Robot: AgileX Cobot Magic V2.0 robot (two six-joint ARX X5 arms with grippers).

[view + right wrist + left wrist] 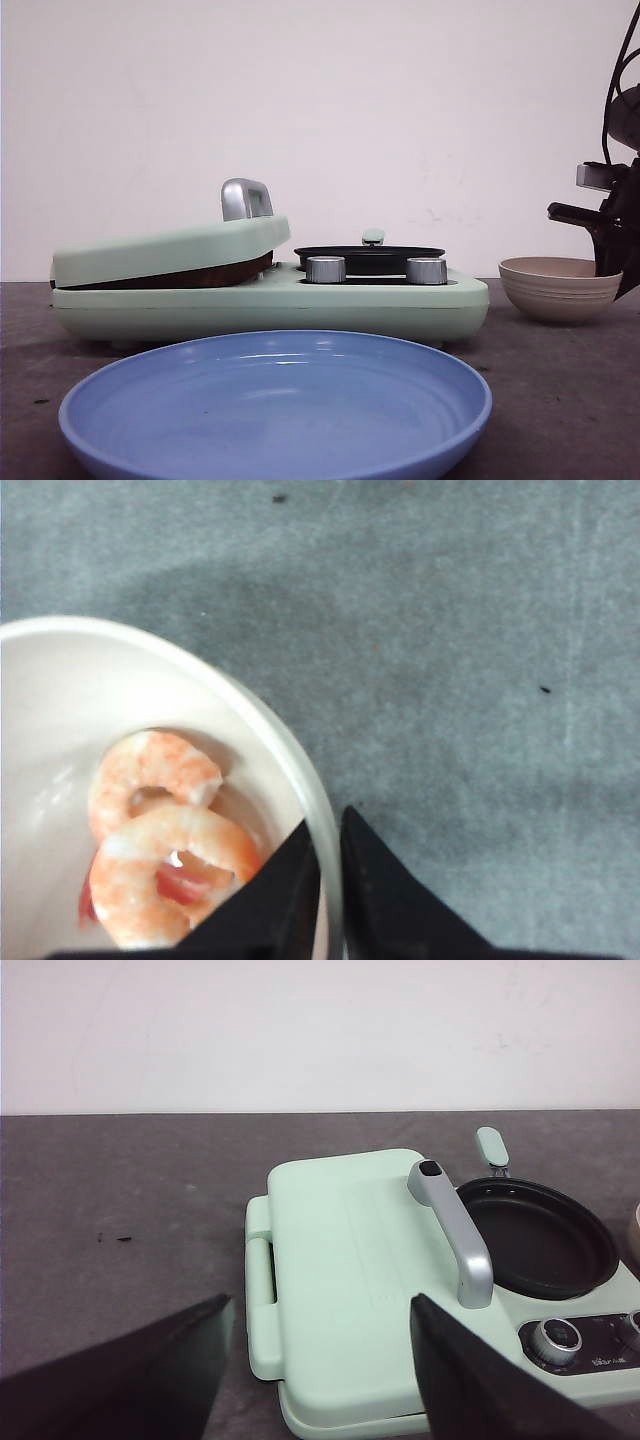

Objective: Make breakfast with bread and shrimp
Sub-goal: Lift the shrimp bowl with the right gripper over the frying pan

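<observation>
Shrimp (160, 865): two curled pink-orange pieces lying in a cream bowl (60, 680). Right gripper (325, 880) fingers nearly pressed together, astride the bowl's rim; whether they pinch it cannot be told. Left gripper (320, 1360) fingers spread apart, holding nothing, above the mint green cooker (350, 1260) with lid down. In the front view, bowl at 3 o'clock of cooker, blue plate (275, 405) at 6 o'clock. Bread not visible.
</observation>
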